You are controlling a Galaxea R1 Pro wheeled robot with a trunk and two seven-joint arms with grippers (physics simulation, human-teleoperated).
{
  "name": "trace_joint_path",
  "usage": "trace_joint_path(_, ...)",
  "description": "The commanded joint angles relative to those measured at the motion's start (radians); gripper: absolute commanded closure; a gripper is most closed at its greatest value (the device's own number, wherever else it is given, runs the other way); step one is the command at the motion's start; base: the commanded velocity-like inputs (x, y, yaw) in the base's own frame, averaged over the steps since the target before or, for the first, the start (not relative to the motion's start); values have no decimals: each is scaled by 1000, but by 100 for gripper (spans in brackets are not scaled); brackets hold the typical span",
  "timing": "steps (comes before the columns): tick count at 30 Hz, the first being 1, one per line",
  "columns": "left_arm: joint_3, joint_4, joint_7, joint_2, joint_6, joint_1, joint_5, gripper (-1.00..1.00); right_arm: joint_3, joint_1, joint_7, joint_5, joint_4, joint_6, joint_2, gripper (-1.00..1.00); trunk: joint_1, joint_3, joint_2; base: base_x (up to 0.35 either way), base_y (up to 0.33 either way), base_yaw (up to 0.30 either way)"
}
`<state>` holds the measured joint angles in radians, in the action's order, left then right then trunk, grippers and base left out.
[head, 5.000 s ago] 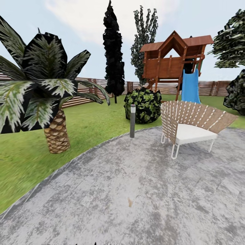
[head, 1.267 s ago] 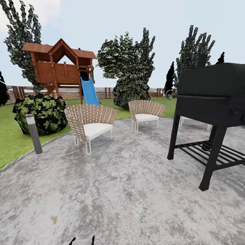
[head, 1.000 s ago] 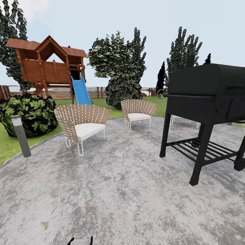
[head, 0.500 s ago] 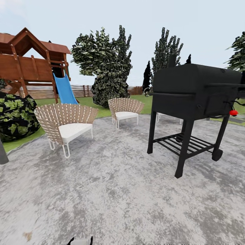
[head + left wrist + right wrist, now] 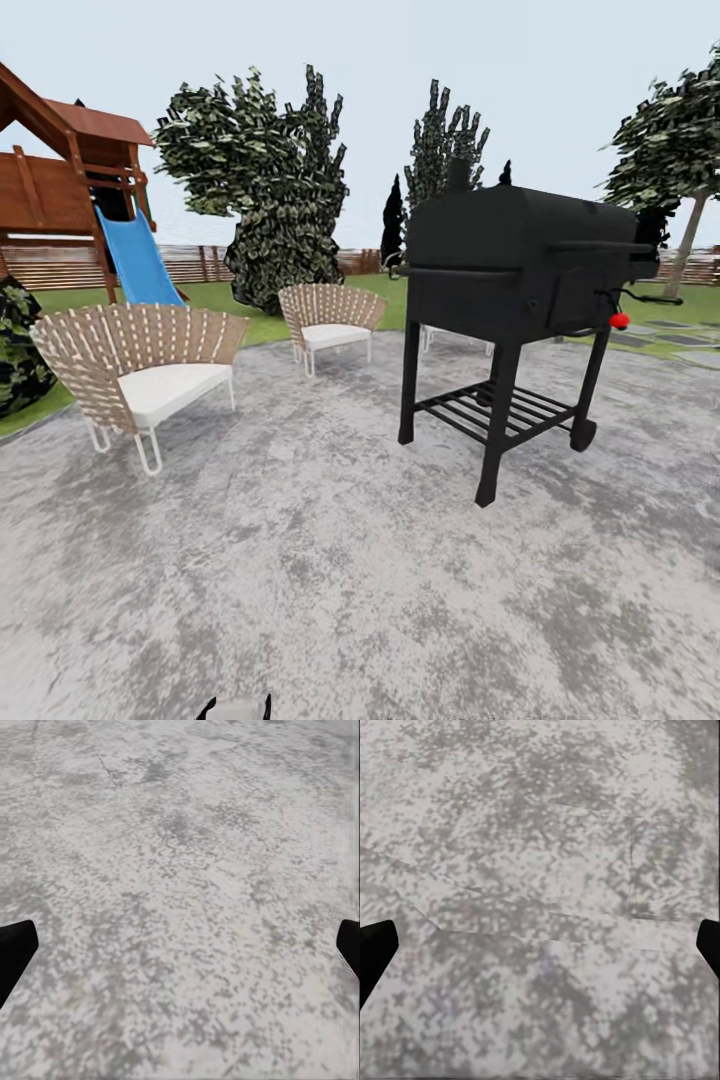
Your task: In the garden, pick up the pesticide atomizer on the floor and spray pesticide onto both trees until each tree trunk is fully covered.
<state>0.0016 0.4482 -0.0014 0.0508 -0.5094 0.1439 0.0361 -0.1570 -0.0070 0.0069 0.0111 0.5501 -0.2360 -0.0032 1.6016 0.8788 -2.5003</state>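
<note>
Two pincers, both spread wide: my left gripper [image 5: 180, 945] and right gripper [image 5: 540, 945] each show dark fingertips [image 5: 13, 949] at the frame edges, with bare grey stone paving [image 5: 330, 580] between them. Ahead, a black grill [image 5: 515, 265] stands on the paving, two woven chairs [image 5: 135, 365] to its left. Lawn [image 5: 215, 297], brown fence [image 5: 190, 262] and blue slide [image 5: 135, 260] lie beyond. A leafy tree with a slim trunk [image 5: 690, 240] rises far right. I'm not seeing the atomizer.
</note>
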Motion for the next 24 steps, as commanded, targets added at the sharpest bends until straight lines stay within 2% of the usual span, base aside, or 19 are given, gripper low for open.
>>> trace_joint_path(1, 0, 0, 0, 0, -3, 0, 4, -100, -1, -1, 1, 1, -1, -3, 0, -100, 0, 2, 0, 0, 0, -264)
trace_joint_path(24, 0, 0, 0, 0, -3, -1, 4, -100, -1, -1, 1, 1, -3, -3, 0, -100, 0, 17, 0, 0, 0, -265)
